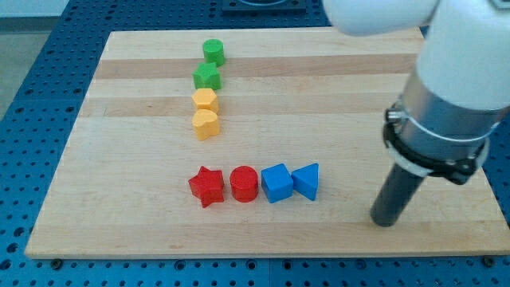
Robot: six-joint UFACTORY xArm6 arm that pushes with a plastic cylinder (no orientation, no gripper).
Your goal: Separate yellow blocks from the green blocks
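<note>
**Rod upright at the view's lower right, far from the yellow-green column**

The arm enters from the view's top right, its white housing and grey collar filling that corner, and the dark rod drops straight down from the collar, nearly vertical. My tip meets the worktop near its lower right edge. This arm carries no fingers, only the rod, so nothing is spread, pressed together or pinching; my tip touches no block.

Up and well to the left of my tip, a column of four blocks runs from the view's top downward. The green cylinder is farthest from my tip, standing slightly apart from the green star-like block below it. Directly under that sits the yellow hexagonal block, touching or almost touching the green one above; I cannot tell which. The yellow heart-shaped block closes the column, pressed against the hexagonal one. So the yellow pair and the green pair lie next to each other in one line.

Level with my tip and to its left is a row of four. The blue triangular block is nearest, though clearly apart from the rod. Then come the blue cube-like block, the red cylinder and the red star, each just beside its neighbour.
</note>
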